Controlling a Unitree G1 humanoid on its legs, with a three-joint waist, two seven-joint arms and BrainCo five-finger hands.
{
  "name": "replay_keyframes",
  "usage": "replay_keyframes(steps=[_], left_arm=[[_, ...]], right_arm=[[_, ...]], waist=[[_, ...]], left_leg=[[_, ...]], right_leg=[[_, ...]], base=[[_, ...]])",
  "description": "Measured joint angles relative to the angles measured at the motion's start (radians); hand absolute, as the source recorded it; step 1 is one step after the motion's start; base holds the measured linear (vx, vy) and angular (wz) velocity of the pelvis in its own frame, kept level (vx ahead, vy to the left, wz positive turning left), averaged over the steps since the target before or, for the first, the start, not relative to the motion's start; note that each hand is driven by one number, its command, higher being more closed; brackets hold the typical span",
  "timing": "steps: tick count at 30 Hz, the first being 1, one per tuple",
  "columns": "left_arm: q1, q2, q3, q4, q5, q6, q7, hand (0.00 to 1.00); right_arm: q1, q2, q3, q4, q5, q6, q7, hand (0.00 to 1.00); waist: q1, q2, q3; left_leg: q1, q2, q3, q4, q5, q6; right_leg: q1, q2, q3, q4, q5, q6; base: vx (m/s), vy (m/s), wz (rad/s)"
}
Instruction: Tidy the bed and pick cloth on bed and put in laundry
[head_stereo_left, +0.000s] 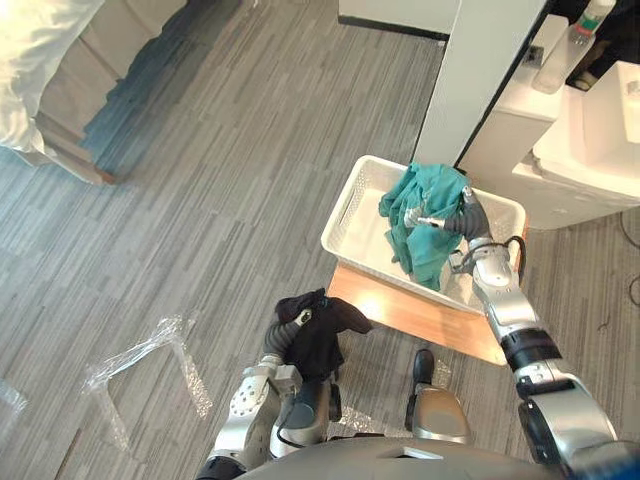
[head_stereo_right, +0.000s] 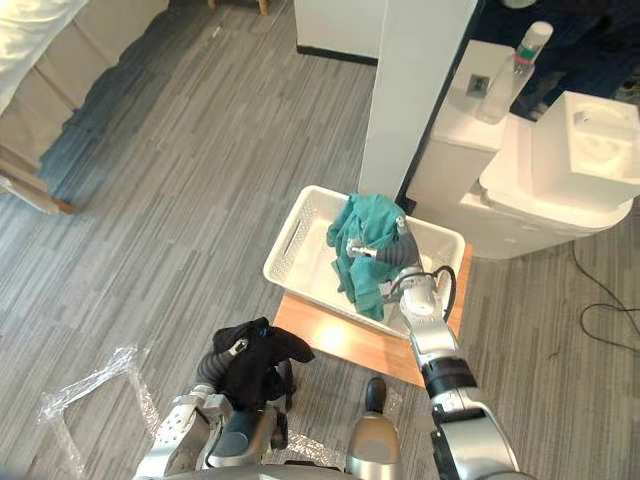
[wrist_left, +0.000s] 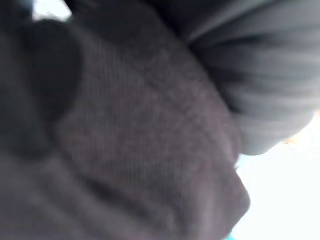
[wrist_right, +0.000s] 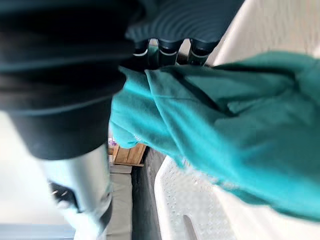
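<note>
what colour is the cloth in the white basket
The cloth is teal, best seen in the left eye view.

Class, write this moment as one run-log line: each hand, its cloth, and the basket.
right hand: open at teal cloth, over white basket | left hand: shut on black cloth, apart from basket

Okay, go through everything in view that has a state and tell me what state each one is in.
right hand: fingers spread at the teal cloth.
left hand: shut on the black cloth.
teal cloth: bunched, in the white basket.
black cloth: bunched, held up.
white basket: upright on a wooden board.
bottle: upright.
</note>
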Motion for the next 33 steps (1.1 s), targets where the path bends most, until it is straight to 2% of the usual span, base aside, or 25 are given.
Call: replay_keyframes(steps=[4, 10, 15, 19, 23, 25, 30, 32, 33], left_arm=[[0.008, 0.004, 0.056, -0.091, 0.019, -0.006, 0.027, 1.0], [-0.004, 0.006, 0.131, -0.162, 0.047, -0.013, 0.049, 1.0], [-0.001, 0.006, 0.175, -0.18, 0.049, -0.013, 0.048, 1.0], [0.003, 0.006, 0.202, -0.245, 0.049, -0.011, 0.047, 1.0], [-0.001, 0.015, 0.225, -0.35, 0.05, -0.011, 0.044, 1.0], [-0.007, 0.02, 0.241, -0.373, 0.074, -0.011, 0.053, 1.0], [-0.107, 0.045, 0.247, -0.38, 0.149, -0.011, 0.167, 1.0], [-0.188, 0.055, 0.247, -0.378, 0.164, -0.011, 0.253, 1.0], [-0.208, 0.062, 0.247, -0.374, 0.167, -0.012, 0.27, 1.0]], right_arm=[[0.103, 0.0, -0.031, -0.089, -0.105, 0.021, -0.023, 0.0], [0.19, -0.021, -0.088, -0.128, -0.329, 0.079, -0.051, 0.0], [0.262, -0.063, -0.11, -0.144, -0.452, 0.184, -0.059, 0.0], [0.29, -0.081, -0.127, -0.129, -0.449, 0.256, -0.058, 0.0], [0.313, -0.081, -0.205, -0.043, -0.378, 0.332, -0.044, 0.0], [0.321, -0.081, -0.245, -0.017, -0.334, 0.354, -0.043, 0.0], [0.343, -0.078, -0.282, 0.099, -0.2, 0.366, -0.027, 0.0], [0.347, -0.059, -0.282, 0.172, -0.151, 0.363, -0.021, 0.0], [0.352, -0.051, -0.282, 0.179, -0.143, 0.362, -0.018, 0.0]], waist=[[-0.011, -0.024, -0.027], [-0.032, -0.036, -0.093], [-0.046, -0.048, -0.132], [-0.052, -0.057, -0.14], [-0.06, -0.062, -0.159], [-0.07, -0.061, -0.16], [-0.084, -0.061, -0.167], [-0.088, -0.06, -0.168], [-0.092, -0.06, -0.167]], left_leg=[[0.031, 0.003, 0.008, 0.0, -0.011, -0.014], [0.048, 0.013, 0.033, -0.001, -0.015, -0.014], [0.063, 0.014, 0.041, -0.001, -0.03, -0.009], [0.064, 0.012, 0.051, -0.001, -0.031, -0.007], [0.068, 0.011, 0.058, -0.001, -0.032, -0.007], [0.082, 0.011, 0.059, -0.001, -0.032, -0.006], [0.101, 0.016, 0.066, -0.001, -0.039, -0.015], [0.118, 0.027, 0.086, -0.001, -0.042, -0.019], [0.123, 0.029, 0.088, -0.001, -0.043, -0.02]], right_leg=[[0.031, 0.003, 0.006, -0.01, 0.0, 0.0], [0.034, 0.012, 0.022, -0.01, -0.001, -0.002], [0.044, 0.019, 0.032, -0.011, -0.017, -0.007], [0.039, 0.018, 0.05, -0.011, -0.017, -0.007], [0.041, 0.012, 0.052, -0.012, -0.016, -0.007], [0.055, 0.01, 0.052, -0.012, -0.014, -0.004], [0.068, 0.02, 0.054, -0.012, -0.016, -0.009], [0.073, 0.029, 0.072, -0.012, -0.016, -0.014], [0.076, 0.031, 0.074, -0.012, -0.016, -0.016]], base=[[0.07, -0.02, -0.06], [-0.03, -0.013, -0.13], [-0.05, 0.001, -0.04], [0.0, 0.009, -0.07], [0.04, 0.001, -0.04], [0.07, -0.005, -0.01], [0.04, -0.012, -0.06], [0.0, -0.025, -0.23], [-0.01, -0.019, -0.19]])
